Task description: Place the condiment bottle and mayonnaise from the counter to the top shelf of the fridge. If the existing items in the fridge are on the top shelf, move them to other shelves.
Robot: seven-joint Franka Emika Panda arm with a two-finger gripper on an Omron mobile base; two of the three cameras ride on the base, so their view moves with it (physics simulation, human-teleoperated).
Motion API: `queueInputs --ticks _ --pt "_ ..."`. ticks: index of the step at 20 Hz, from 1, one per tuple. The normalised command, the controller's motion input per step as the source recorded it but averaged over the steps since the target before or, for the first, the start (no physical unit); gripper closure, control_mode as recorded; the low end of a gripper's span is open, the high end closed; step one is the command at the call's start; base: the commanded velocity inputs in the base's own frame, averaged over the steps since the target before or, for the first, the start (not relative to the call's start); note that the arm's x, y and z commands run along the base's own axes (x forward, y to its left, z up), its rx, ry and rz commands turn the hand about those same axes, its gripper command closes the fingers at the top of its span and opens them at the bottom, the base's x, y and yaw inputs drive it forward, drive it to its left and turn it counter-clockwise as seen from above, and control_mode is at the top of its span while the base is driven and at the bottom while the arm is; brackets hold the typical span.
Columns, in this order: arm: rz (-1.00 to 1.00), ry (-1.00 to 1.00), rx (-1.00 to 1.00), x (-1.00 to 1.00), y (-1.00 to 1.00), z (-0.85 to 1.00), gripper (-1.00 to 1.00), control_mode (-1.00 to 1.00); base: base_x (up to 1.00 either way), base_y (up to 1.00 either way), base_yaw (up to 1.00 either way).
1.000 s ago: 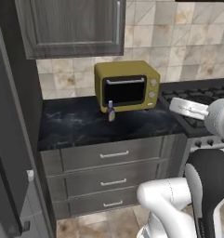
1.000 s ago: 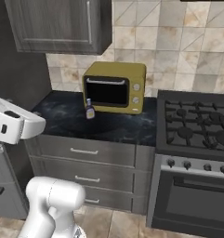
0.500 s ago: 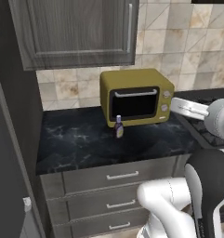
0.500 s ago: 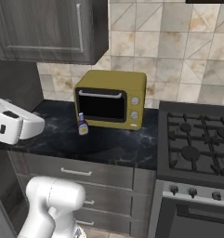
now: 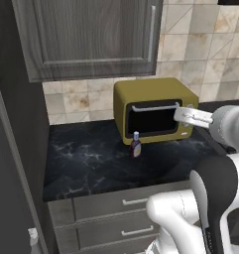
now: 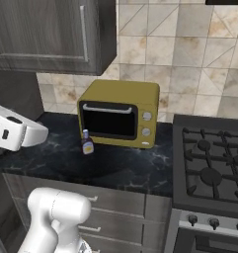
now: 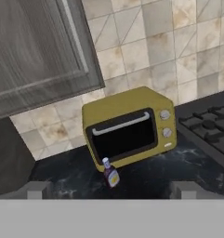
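Fridge (image 5: 7,163): standing at far left, seemingly shut; nothing is sitting on its top shelf yet, judging by the bottle's place.
Condiment bottle (image 5: 136,146): standing upright on the counter (image 5: 86,163), just before the yellow oven (image 5: 153,109); untouched.
Gripper (image 7: 111,193): hovering well short of the bottle; jaws spread wide, empty.
Stove (image 6: 212,168): lying to the right, clear of the path.
Remaining: apparently every step.

Condiment bottle (image 5: 135,145) stands upright on the black marble table (image 5: 91,163), just in front of the yellow toaster oven (image 5: 153,109). Grey wall cabinet (image 5: 91,37) hangs above; drawers (image 5: 126,203) sit below.
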Motion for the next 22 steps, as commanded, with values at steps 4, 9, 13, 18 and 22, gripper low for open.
queueInputs --ticks 4,9,13,18,22 --pt "0.00 0.33 0.00 0.19 0.01 -0.58 -1.00 -1.00 0.00 0.00 0.00" --pt "0.00 0.29 0.00 0.54 0.01 -0.50 -1.00 -1.00 0.00 0.00 0.00" --pt "0.00 0.27 0.00 0.68 0.01 -0.51 -1.00 -1.00 0.00 0.00 0.00" --pt "0.00 0.21 0.00 0.55 0.05 -0.72 -1.00 -1.00 0.00 0.00 0.00" --pt "0.00 0.05 0.00 0.45 0.00 -0.72 -1.00 -1.00 0.00 0.00 0.00"
